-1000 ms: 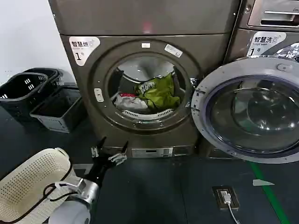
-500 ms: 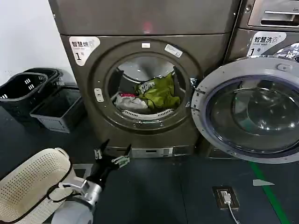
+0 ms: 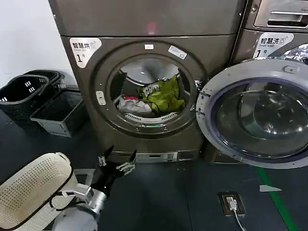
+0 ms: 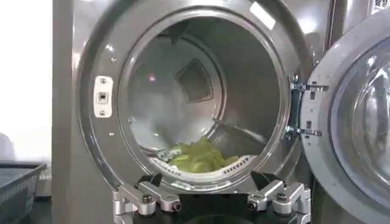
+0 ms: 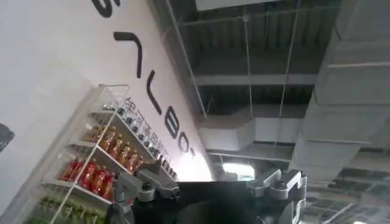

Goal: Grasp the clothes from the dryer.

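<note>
Clothes (image 3: 154, 98) are seen heaped low inside the open dryer (image 3: 144, 77), well apart from the left gripper (image 3: 117, 162), held with fingers spread below the porthole, so the approach is judged underway, a raised forward reach being required next.

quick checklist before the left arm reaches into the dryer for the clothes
1. Dryer door swung fully aside: ok.
2. Clothes lying in the drum near the porthole's lower rim: ok.
3. Left end effector open: ok, fingers spread.
4. Left end effector lined up with the porthole: not ok, it sits low, in front of the base panel.
5. Path from end effector to the opening free of obstacles: ok.
6. Right end effector out of the way: cannot tell; its camera faces a ceiling and shelves.
</note>
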